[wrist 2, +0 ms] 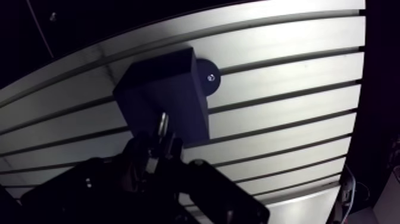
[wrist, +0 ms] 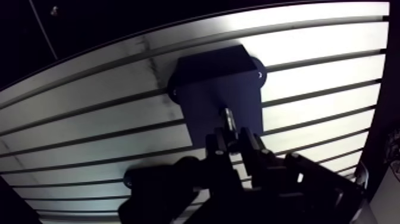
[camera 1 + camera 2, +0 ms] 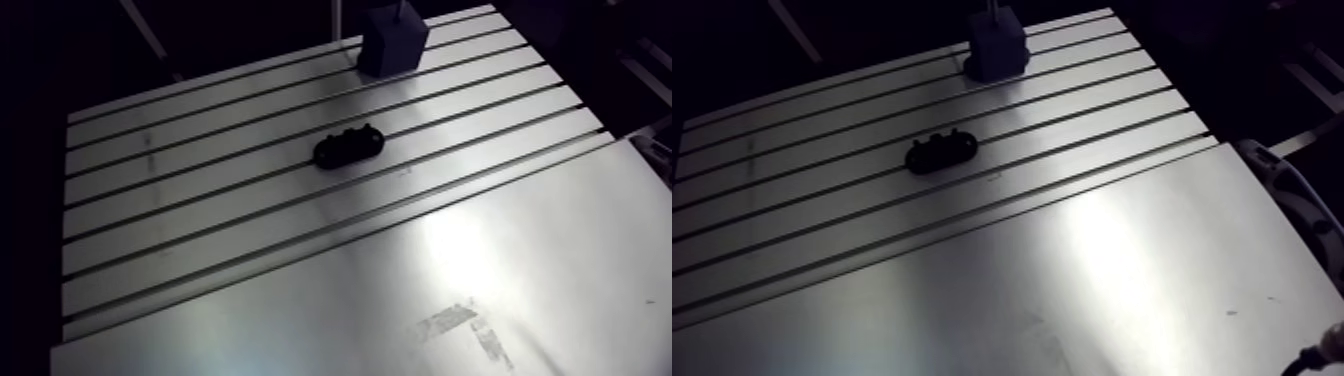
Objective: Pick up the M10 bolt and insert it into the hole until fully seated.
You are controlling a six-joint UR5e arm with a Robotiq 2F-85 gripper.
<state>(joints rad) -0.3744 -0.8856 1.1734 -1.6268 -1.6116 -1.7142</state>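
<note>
Most of the gripper (image 2: 233, 145) is dark and blurred; its fingers clench the bolt (image 2: 228, 117), a short pale metal shank, over the dark block (image 2: 205, 89) on the table (image 2: 321, 42). Contact unclear.

- The arm view looks from high up, steeply down and across the slotted aluminium table (image 3: 250, 230), far enough off to take in most of its top; the dark blue box-shaped block (image 3: 392, 42) shows small at the far edge, the black oblong plastic fixture (image 3: 348, 146) near mid-table
- The wrist view hangs close over that block, facing down past the black two-finger gripper (image 2: 236, 143) closed on the silver metal bolt (image 2: 228, 118)
- Both views share the block and the table slots around it
- Each pair's two eyes sit side by side, so the scene is slightly offset sideways between them
</note>
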